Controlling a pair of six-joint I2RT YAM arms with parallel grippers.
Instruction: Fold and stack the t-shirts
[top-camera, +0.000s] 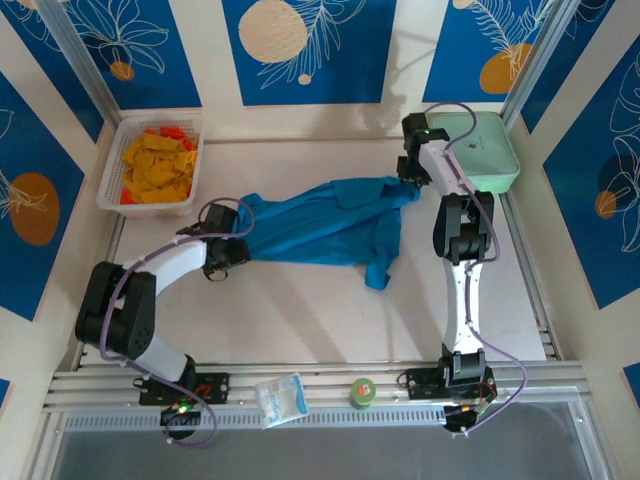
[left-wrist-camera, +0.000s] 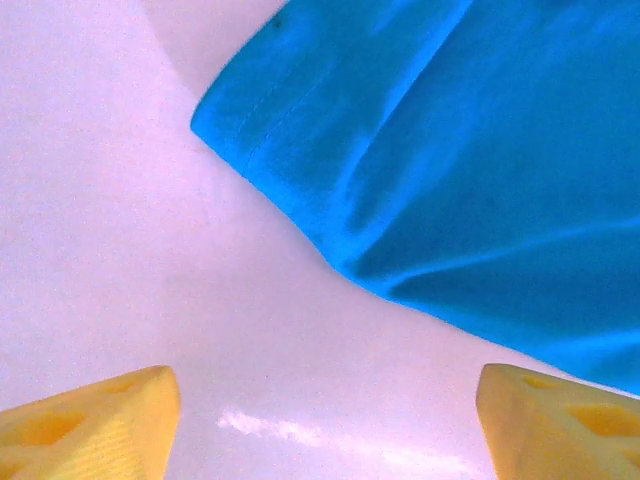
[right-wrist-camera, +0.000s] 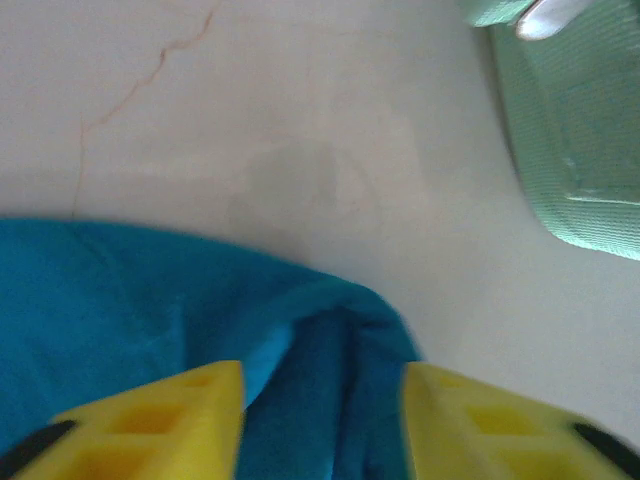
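This teal-blue t-shirt (top-camera: 325, 228) should handle light and limp, so take it by its hemmed edges, not the loose middle. It lies rumpled across the middle of the table (top-camera: 300, 320). Your left gripper (left-wrist-camera: 327, 380) is spread and empty beside its edge, and your right gripper (right-wrist-camera: 322, 375) is parted astride a bunched fold.

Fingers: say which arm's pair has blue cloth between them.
The right arm's fingers straddle the blue shirt; the left arm's fingers have bare table between them.

Right wrist: mint-green case (right-wrist-camera: 570, 150) blurred, cut off at right edge. Left wrist: t-shirt (left-wrist-camera: 480, 150) runs past top and right edges.
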